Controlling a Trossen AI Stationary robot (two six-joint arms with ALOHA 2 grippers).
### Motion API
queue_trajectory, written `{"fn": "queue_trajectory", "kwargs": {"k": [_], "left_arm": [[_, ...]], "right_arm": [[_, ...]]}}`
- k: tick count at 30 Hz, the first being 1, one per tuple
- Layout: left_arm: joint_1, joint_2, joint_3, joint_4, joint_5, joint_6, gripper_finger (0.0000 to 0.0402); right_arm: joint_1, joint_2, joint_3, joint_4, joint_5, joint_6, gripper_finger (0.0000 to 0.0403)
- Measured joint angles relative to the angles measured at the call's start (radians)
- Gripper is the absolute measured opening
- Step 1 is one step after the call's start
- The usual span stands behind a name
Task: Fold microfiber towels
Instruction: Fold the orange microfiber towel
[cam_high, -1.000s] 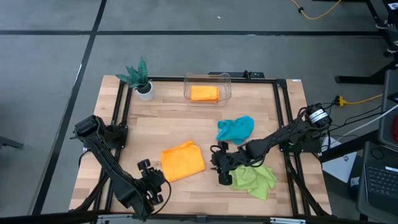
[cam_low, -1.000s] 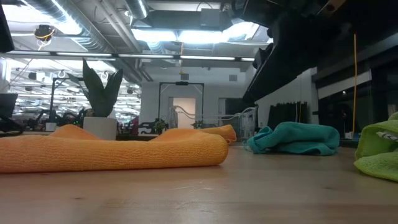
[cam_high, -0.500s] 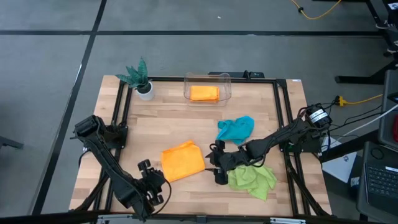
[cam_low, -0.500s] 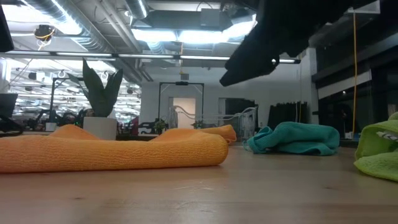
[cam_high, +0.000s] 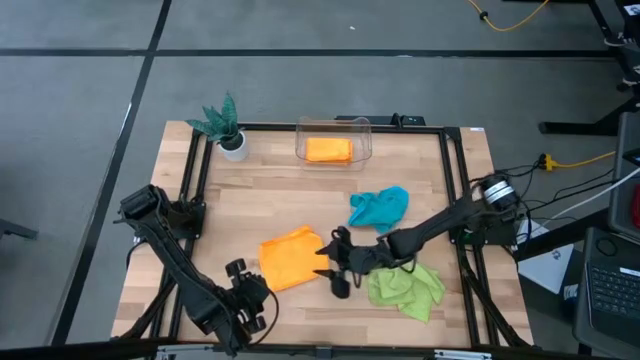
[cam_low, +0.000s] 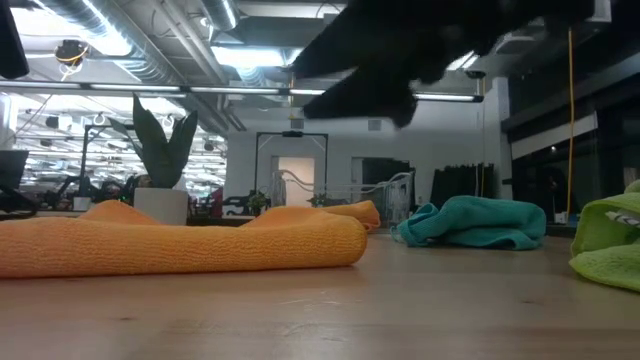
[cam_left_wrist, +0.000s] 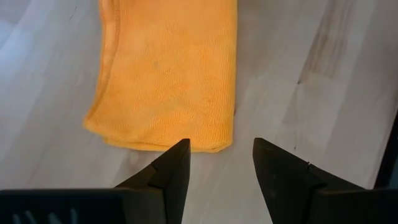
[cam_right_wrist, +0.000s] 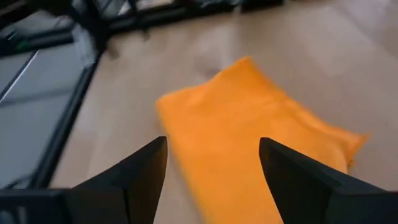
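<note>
Left gripper (cam_high: 250, 300) waits at the near-left of the table, fingers apart on nothing, just short of the near edge of the orange towel (cam_high: 293, 259). That towel lies mid-table, doubled over into a rough rectangle, thick rolled edge in the low view; looks folded at least once, whether it needs another fold I cannot tell. Right gripper (cam_high: 333, 271) hovers just right of it, fingers spread, empty, pointed at the towel in its wrist view. A second orange towel (cam_high: 328, 150) sits in the clear bin (cam_high: 360, 128) at the far edge, neat and flat, judged done. Teal towel (cam_high: 379, 207) is a crumpled heap right of centre, unfolded. Green towel (cam_high: 405, 288) is bunched near the right arm, unfolded. So roughly one finished, one lying mid-table, two untouched. Hard to read: low view shows the right arm only as a dark blur overhead; green towel is cut off there at the edge; bin walls hide how many layers the towel inside has.
</note>
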Motion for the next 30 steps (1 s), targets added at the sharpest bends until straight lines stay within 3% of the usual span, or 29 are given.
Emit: {"fn": "queue_trajectory", "kwargs": {"k": [7, 13, 18, 26, 28, 30], "left_arm": [[0.010, 0.000, 0.000, -0.001, -0.001, 0.002, 0.0167], [0.013, 0.000, 0.000, 0.001, -0.002, 0.023, 0.0167], [0.013, 0.000, 0.000, 0.006, 0.000, 0.020, 0.0167], [0.012, 0.000, 0.000, 0.003, 0.004, 0.026, 0.0167], [0.013, 0.000, 0.000, 0.002, 0.004, 0.026, 0.0167], [0.013, 0.000, 0.000, 0.000, 0.003, 0.027, 0.0167]], "right_arm": [[-0.014, 0.250, 0.064, 0.327, 0.136, 0.002, 0.0256], [-0.029, 0.477, 0.319, 0.328, 0.234, -0.077, 0.0256], [-0.033, 0.596, 0.482, 0.266, 0.399, -0.047, 0.0256], [-0.035, 0.640, 0.512, 0.152, 0.434, 0.055, 0.0256], [-0.043, 0.642, 0.512, 0.108, 0.376, 0.037, 0.0256], [-0.059, 0.638, 0.514, 0.109, 0.252, -0.009, 0.0256]]}}
